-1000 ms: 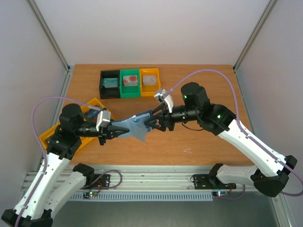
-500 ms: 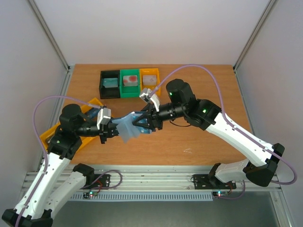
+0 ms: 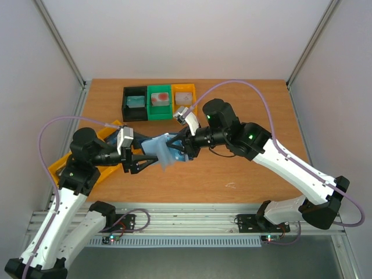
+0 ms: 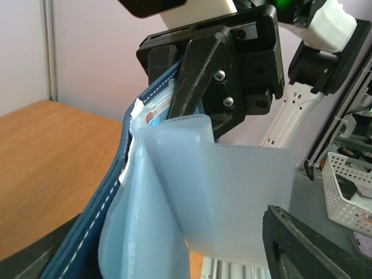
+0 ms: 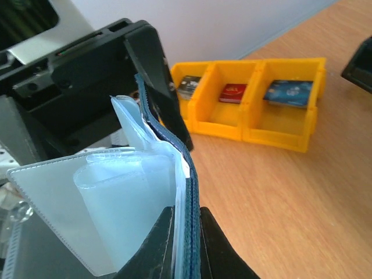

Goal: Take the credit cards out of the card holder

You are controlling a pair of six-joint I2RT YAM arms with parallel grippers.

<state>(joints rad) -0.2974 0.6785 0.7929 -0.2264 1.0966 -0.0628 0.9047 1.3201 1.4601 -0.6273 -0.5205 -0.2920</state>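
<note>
The slate-blue card holder (image 3: 164, 150) hangs above the table between both arms, its pale pocket pages (image 4: 226, 186) fanned open. My right gripper (image 3: 185, 146) is shut on the holder's blue cover edge (image 5: 190, 192), with a finger (image 5: 156, 250) on each side. My left gripper (image 3: 144, 161) is open; its fingers stand wide on either side of the pages, and the right finger (image 4: 302, 250) is apart from them. A white and red corner (image 4: 149, 116) shows in a pocket near the spine. Credit cards (image 5: 289, 92) lie in the yellow tray.
A black bin (image 3: 134, 103), a green bin (image 3: 159, 102) and a yellow bin (image 3: 184, 97) stand at the back, each with a card. A long yellow tray (image 3: 87, 168) with three compartments lies under the left arm. Grey walls close in both sides.
My left gripper has opened and let go of the holder. My right gripper has shut on the holder's cover.
</note>
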